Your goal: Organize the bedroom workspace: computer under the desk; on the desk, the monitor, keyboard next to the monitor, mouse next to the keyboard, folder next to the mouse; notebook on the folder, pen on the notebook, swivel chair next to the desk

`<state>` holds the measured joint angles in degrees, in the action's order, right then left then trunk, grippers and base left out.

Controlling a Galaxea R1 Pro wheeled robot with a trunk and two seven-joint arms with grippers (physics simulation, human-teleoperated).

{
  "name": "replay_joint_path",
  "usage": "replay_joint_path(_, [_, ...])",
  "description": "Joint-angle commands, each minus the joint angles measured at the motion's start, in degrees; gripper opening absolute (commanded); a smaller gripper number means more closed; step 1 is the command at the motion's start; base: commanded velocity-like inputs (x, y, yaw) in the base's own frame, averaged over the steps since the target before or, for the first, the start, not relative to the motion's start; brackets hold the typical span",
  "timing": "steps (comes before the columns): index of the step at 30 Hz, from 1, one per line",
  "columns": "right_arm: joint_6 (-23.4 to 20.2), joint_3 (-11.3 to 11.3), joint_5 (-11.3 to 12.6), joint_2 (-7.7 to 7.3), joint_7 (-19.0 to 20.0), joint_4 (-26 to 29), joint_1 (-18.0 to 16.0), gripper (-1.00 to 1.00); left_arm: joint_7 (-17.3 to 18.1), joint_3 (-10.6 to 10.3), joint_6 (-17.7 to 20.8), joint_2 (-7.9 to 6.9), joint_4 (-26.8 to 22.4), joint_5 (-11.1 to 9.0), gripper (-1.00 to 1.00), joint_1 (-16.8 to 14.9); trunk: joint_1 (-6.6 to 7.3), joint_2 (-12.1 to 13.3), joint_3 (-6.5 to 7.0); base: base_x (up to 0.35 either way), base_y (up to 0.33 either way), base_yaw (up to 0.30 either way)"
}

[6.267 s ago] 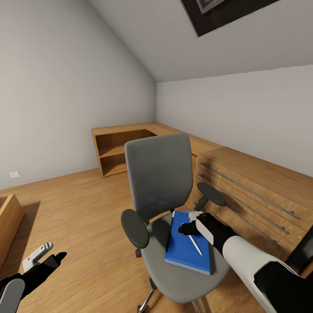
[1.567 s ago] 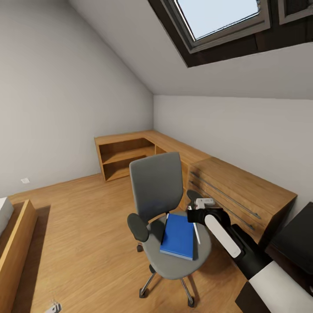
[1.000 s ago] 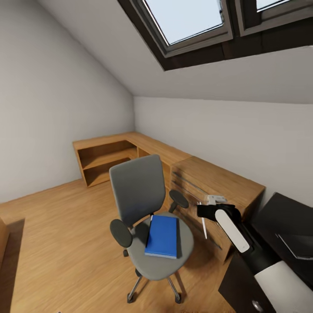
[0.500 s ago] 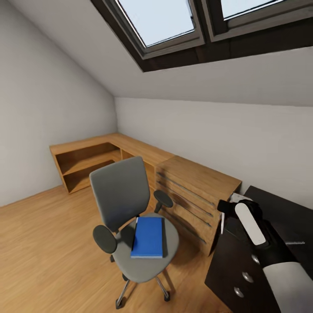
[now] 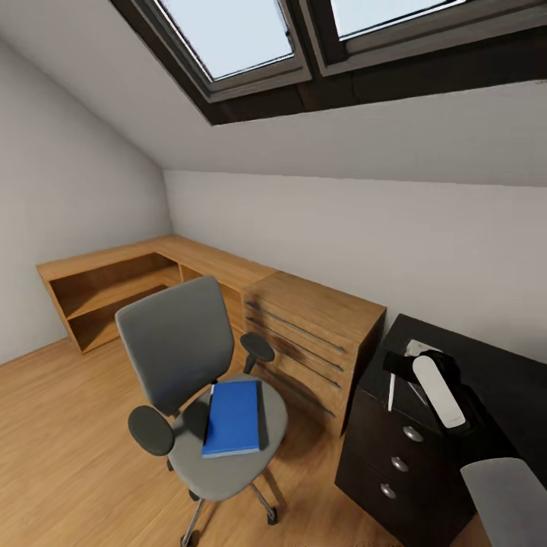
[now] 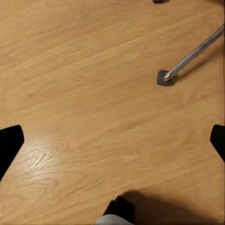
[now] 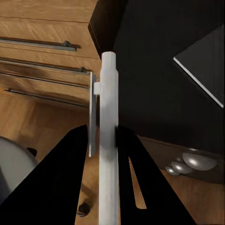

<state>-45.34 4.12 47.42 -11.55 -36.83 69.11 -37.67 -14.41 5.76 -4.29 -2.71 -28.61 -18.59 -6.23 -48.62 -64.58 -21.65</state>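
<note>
Attic bedroom: sloped ceiling with skylights (image 5: 228, 38) running across the top of the head view, grey walls, wood plank floor (image 5: 61, 425). A low wooden shelf unit (image 5: 106, 285) is wrapping the far corner and meeting a wooden chest (image 5: 311, 338) with bar handles; the black desk (image 5: 486, 380) with round-knobbed drawers is sitting just beside that chest on its right. The swivel chair (image 5: 182, 342) is standing on the floor in front of the chest, near the desk's drawer end but apart from it, one armrest close to the chest front. The blue folder (image 5: 232, 416) is lying flat on the chair seat, with a thin dark edge showing along its right side, cannot tell what that is. The right arm is reaching forward over the desk's near corner, gripper (image 5: 396, 374) pointing down, its fingers (image 7: 70, 183) clamping the white pen (image 7: 108, 140), which is held level over the edge of the desk top above the drawers. In the right wrist view a dark flat rectangle (image 7: 201, 65) is lying on the desk top, too cropped to identify, and the drawer knobs (image 7: 197, 161) are showing below the desk edge. The left gripper (image 6: 112, 140) is facing straight down at bare floor, fingertips spread wide and holding nothing, with a chrome chair leg and caster (image 6: 165, 77) nearby
</note>
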Motion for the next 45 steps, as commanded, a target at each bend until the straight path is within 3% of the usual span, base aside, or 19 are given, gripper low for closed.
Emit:
replay_joint_path(1, [0.1,0.1,0.5,-0.05,-0.6,0.0,-0.1,-1.00,-0.1,-0.3,-0.3,-0.01,0.2,-0.6,1.00,0.0,0.00,0.0,-0.07,0.000,0.000,-0.284])
replay_joint_path(17, [0.2,0.1,0.4,-0.06,-0.6,-0.8,0.0,-1.00,0.0,-0.4,-1.1,0.60,1.3,-0.6,1.00,0.0,0.00,0.0,-0.07,0.000,0.000,-0.286])
replay_joint_path(19, [0.2,0.1,0.4,-0.06,-0.6,-0.8,0.0,-1.00,0.0,-0.4,-3.6,0.86,2.7,-0.5,1.00,0.0,0.00,0.0,-0.07,0.000,0.000,-0.286])
replay_joint_path(23, [0.2,0.1,0.4,-0.06,-0.6,-0.9,0.0,-1.00,0.7,-0.5,-17.0,1.12,9.1,-0.5,1.00,0.0,0.00,0.0,-0.07,0.000,0.000,-0.286])
replay_joint_path(24, [0.2,0.1,0.4,-0.06,-0.6,-0.9,0.0,-1.00,1.1,-0.5,-18.4,1.14,9.9,-0.5,1.00,0.0,0.00,0.0,-0.07,0.000,0.000,-0.286])
replay_joint_path(27, [0.2,0.0,0.4,-0.06,-0.6,-1.2,0.0,-1.00,5.8,-0.5,-25.8,1.20,15.0,-0.1,1.00,0.0,0.00,0.0,-0.07,0.000,0.000,-0.286])
replay_joint_path(30, [0.2,-0.1,0.4,-0.06,-0.6,-1.2,0.0,-1.00,7.7,-0.5,-28.5,1.23,16.8,0.1,1.00,0.0,0.00,0.0,-0.07,0.000,0.000,-0.286])
replay_joint_path(34, [0.2,-0.3,0.4,-0.57,-0.6,-1.6,0.0,-1.00,9.0,-0.6,-39.7,1.59,21.9,0.2,1.00,0.0,0.00,0.0,-0.07,0.000,0.000,-0.136])
replay_joint_path(36, [0.2,-0.3,0.3,-0.86,-0.6,-1.7,0.0,-1.00,9.0,-0.8,-41.9,2.07,23.0,0.2,1.00,0.0,0.00,0.0,-0.07,0.000,0.000,-0.020])
replay_joint_path(45, [0.2,-0.3,-2.2,-0.88,-0.4,-1.7,0.0,-1.00,9.0,-0.8,-42.4,2.47,23.3,0.1,1.00,0.0,0.00,0.0,-0.07,0.000,0.000,-0.001])
